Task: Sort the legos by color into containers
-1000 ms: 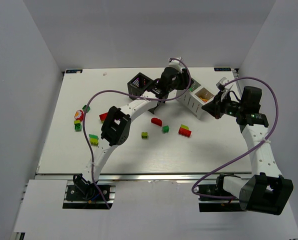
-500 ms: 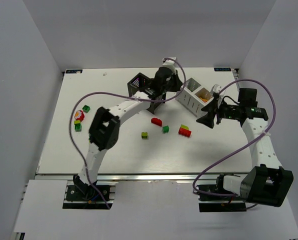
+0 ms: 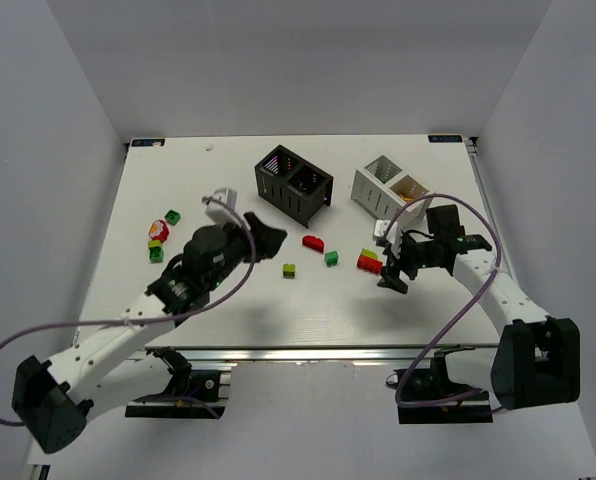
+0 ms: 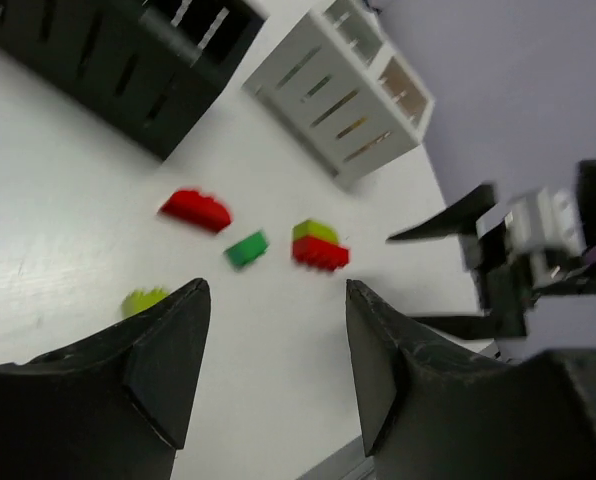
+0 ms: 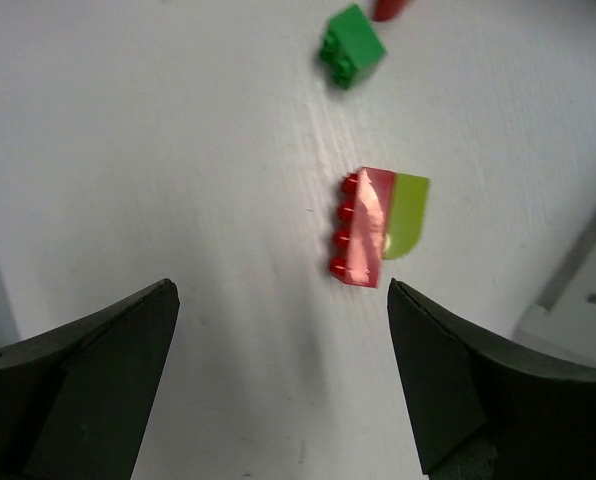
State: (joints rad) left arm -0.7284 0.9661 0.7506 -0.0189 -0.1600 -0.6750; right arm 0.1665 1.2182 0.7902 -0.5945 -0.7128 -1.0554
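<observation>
Two-colour brick point(image 5: 378, 228) (red studded, lime rounded) lies before right pincer point(image 5: 280, 300), spread empty.

Black bin point(image 3: 283, 196) sits at twelve o'clock, white bin point(image 3: 374, 201) at two; the right gripper point(image 3: 389, 263) gapes near a red-green brick point(image 3: 369, 262).

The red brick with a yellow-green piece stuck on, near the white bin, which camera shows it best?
The right wrist view: the red and yellow-green plastic brick lies close and central, studs visible. The top external view shows it tiny; the left wrist view shows it small and blurred.
</observation>
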